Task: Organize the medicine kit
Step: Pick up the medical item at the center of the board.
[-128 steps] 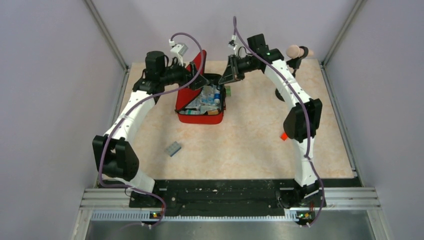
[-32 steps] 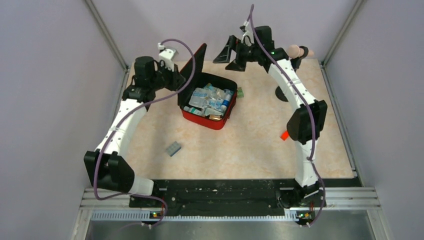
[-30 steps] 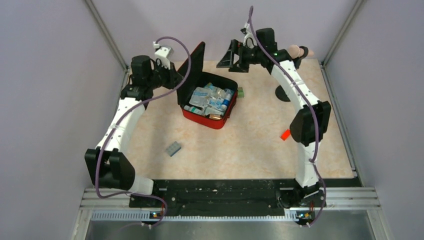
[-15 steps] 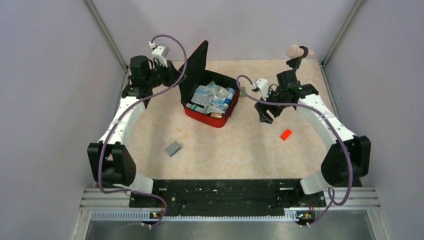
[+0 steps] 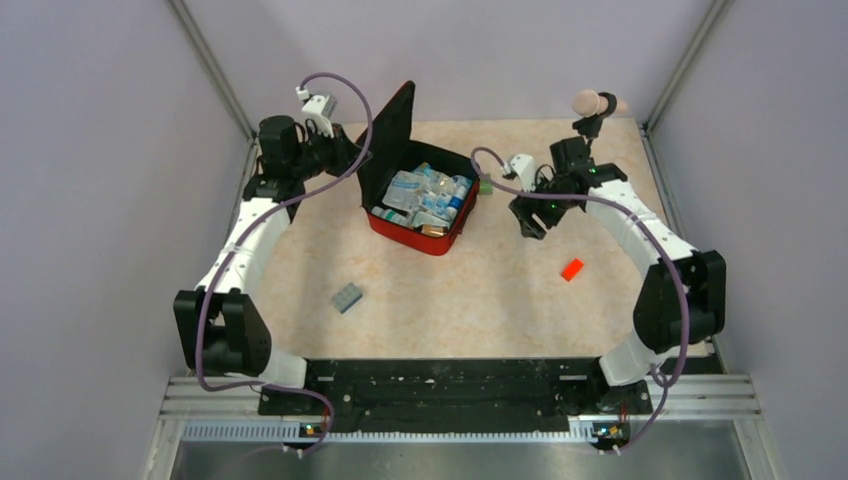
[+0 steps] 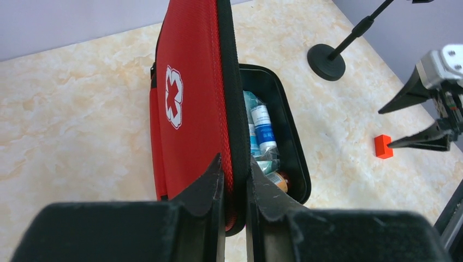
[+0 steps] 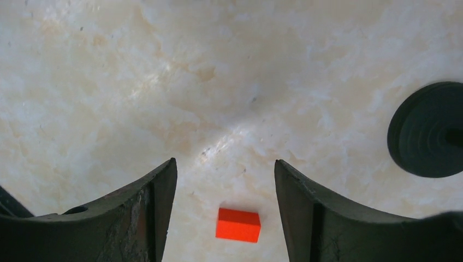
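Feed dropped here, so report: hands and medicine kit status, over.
Left hand shut on the medicine kit lid, lid upright. Right hand open, empty, near the orange block. Kit's opening unobstructed.

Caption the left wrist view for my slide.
Left pincer clamps the raised lid of the open medicine kit, supplies visible inside.

White arms — black joints, purple cables

walls: plain lilac-grey | corner posts: grey metal | tabletop: beige marbled | near edge: metal rail | light: even
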